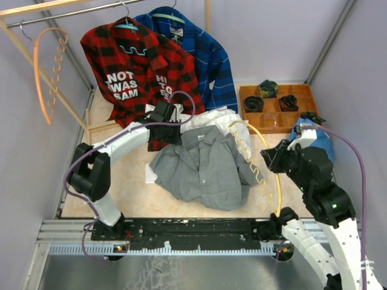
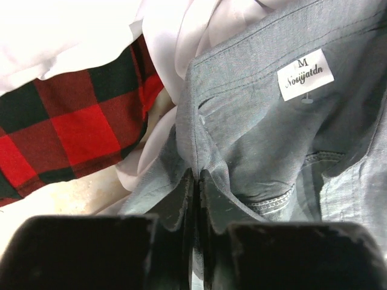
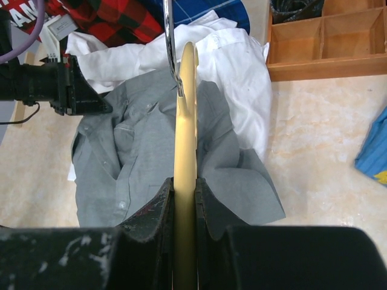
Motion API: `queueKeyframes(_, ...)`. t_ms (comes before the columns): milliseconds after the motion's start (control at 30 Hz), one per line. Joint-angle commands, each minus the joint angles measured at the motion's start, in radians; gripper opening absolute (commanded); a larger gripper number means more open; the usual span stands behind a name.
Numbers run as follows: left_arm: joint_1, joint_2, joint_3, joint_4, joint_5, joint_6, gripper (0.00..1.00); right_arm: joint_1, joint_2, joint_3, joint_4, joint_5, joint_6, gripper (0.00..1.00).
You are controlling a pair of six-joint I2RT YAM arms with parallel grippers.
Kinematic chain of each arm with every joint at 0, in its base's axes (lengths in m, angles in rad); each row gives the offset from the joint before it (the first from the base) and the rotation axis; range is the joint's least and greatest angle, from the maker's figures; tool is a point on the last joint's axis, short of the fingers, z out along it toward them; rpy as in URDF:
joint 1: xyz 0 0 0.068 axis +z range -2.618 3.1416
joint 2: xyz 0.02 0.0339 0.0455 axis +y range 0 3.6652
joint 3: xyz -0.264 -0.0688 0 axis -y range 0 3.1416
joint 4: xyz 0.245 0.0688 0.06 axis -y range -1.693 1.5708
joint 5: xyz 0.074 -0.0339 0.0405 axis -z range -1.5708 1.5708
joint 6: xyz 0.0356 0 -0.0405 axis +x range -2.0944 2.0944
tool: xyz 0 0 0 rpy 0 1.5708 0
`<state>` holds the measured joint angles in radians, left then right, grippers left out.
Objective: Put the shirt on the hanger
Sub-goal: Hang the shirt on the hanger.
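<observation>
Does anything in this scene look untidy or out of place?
Yes. The grey shirt lies crumpled on the table, partly over a white shirt that is also bunched up; neither is hung like the plaid shirt.

Your cell: a pale worktop boxed in by plain lavender-grey walls.

You are looking down on a cream, marbled worktop (image 1: 133, 187) with plain walls (image 1: 272, 42) on three sides, dark strips running up the far corners. A light wooden frame (image 1: 30, 8) and a metal rail (image 1: 72, 14) cross the far left corner overhead. A wooden compartment tray (image 1: 266, 128) sits at the far right. Along your near edge runs an aluminium rail (image 1: 66, 232), then a scuffed steel sheet (image 1: 181, 272). The light is soft and even.
</observation>
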<state>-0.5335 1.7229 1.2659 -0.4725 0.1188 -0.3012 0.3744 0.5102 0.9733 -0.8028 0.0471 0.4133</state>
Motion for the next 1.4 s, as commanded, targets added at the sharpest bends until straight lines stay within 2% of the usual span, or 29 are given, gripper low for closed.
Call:
queueKeyframes(0,0.015,-0.008,0.044,-0.011,0.011,0.046,0.01,-0.006,-0.023,0.041,0.027,-0.003,0.003,0.0)
queueKeyframes(133,0.014,-0.086,0.009,0.001,-0.006,0.066,0.0,-0.006,-0.051,0.053,0.037,0.013,-0.005,0.0)
queueKeyframes(300,0.018,-0.24,-0.084,0.098,0.073,0.085,0.0,-0.006,-0.09,0.063,0.055,0.014,-0.002,0.0)
queueKeyframes(533,0.024,-0.36,-0.055,0.028,0.099,0.088,0.0,-0.006,-0.182,0.068,0.133,0.023,-0.016,0.0)
queueKeyframes(700,0.024,-0.456,-0.035,-0.006,0.114,0.175,0.0,-0.006,-0.155,0.157,0.096,-0.184,-0.104,0.0)
queueKeyframes(967,0.018,-0.504,0.109,-0.163,-0.021,0.361,0.0,-0.006,-0.028,0.272,0.051,-0.558,-0.235,0.0)
queueKeyframes(1200,-0.007,-0.469,0.203,-0.327,-0.087,0.401,0.0,-0.006,0.088,0.251,0.051,-0.679,-0.278,0.0)
queueKeyframes(1367,-0.023,-0.375,0.265,-0.531,-0.243,0.331,0.0,-0.006,0.169,0.209,0.097,-0.69,-0.282,0.0)
